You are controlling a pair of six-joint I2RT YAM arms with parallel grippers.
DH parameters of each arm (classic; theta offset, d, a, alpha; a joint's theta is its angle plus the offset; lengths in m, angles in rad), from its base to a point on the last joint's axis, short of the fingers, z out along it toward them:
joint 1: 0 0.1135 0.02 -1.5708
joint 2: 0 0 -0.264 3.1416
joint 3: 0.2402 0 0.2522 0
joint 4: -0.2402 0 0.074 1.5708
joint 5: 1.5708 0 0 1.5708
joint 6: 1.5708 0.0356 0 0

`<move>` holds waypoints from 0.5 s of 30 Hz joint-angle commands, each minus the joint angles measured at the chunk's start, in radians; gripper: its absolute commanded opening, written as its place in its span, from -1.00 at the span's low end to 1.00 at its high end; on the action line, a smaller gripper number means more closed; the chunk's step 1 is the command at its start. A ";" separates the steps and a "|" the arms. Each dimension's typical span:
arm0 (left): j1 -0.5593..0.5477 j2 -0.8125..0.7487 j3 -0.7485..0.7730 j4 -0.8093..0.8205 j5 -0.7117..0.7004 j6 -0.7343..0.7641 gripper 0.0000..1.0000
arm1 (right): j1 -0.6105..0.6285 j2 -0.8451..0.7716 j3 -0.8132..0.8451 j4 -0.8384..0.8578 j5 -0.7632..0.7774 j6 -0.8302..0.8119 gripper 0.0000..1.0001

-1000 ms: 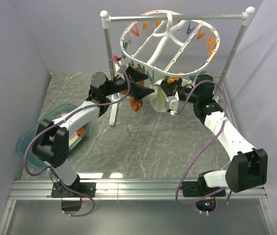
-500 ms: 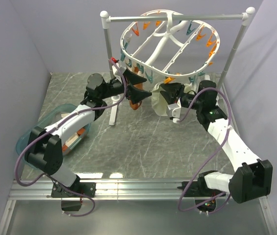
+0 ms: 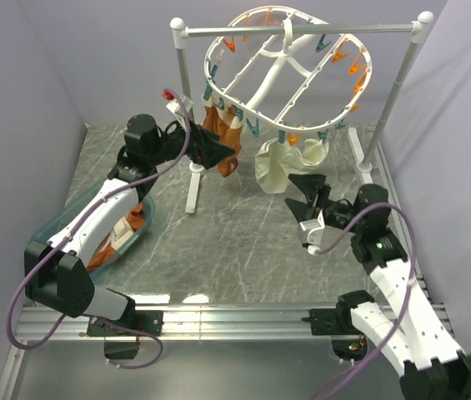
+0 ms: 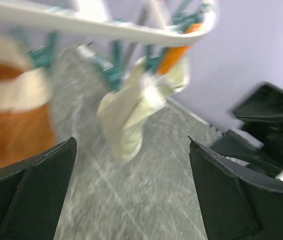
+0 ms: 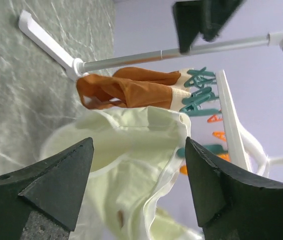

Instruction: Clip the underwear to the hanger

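Underwear (image 3: 278, 164) hangs from the near rim of the hanger (image 3: 270, 79), its top edge bunched at the clips (image 4: 112, 75) and the rest drooping in loose folds above the table (image 3: 218, 242); it looks caught at the rim, though how firmly I cannot tell. Thin cream cloth, by the look of it — light, limp, not fragile; it should sag and swing at any nudge and will hold no shape, so a pull low down would likely only stretch it or drag it out of a clip. Best hold, I judge, is the top edge right beside a clip, pinched flat so the edge can be fed into the clip's mouth.

Right gripper (image 3: 300, 193) sits below and in front of the cloth, apart from it, fingers spread with nothing between them; left gripper (image 3: 214, 152) is likewise spread wide and empty, close to the orange garment (image 3: 218, 129). That garment hangs just beside the underwear on the same rim and could get snagged; teal clips crowd the rim on both sides; the post of the rail (image 3: 302, 31) stands close by the left gripper. The hanger hangs from the rail by its hook — a push on the rim may well tip or swing it.
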 commanded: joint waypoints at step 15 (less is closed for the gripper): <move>0.290 0.043 0.260 -0.766 -0.228 0.218 0.99 | -0.007 -0.343 0.047 -0.298 0.695 0.990 0.77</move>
